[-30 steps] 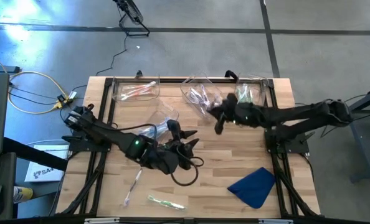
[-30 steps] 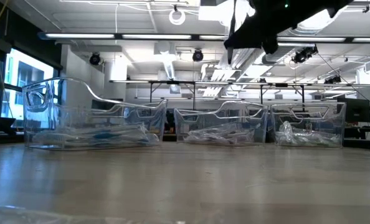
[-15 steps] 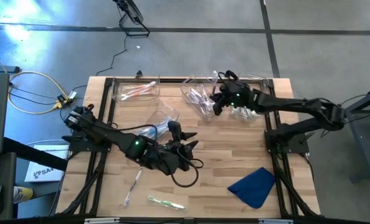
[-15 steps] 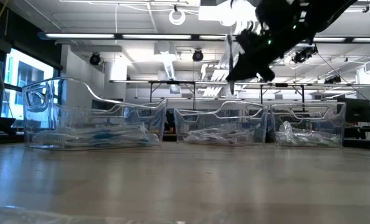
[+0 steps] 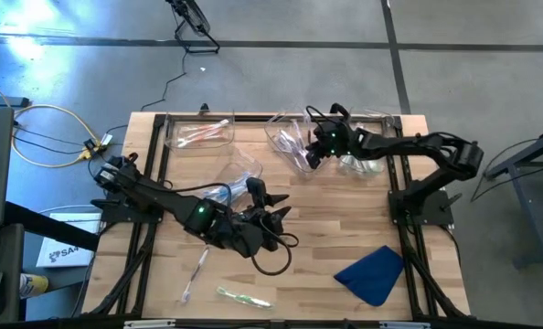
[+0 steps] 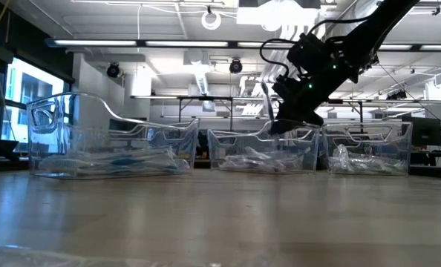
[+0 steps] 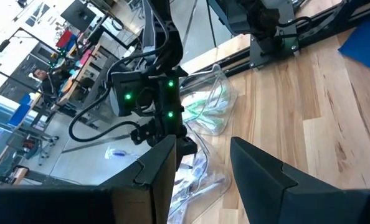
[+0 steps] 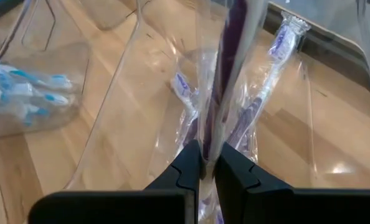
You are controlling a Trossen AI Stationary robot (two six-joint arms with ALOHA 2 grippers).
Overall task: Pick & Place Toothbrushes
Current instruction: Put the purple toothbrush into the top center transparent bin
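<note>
— Where was the purple toothbrush?
— Pinched in the right gripper, over the middle bin.
— The left gripper?
— Parted, empty, above the wooden table.
— The room?
— Probably a workshop.

high: overhead, straight down, whole table
low: tabletop level, facing bins
wrists: close, both see bins

The right gripper reaches far across toward the back, arm stretched, fingers pinched nearly together. The left gripper hangs above mid-surface, fingers parted, arm raised.
</note>
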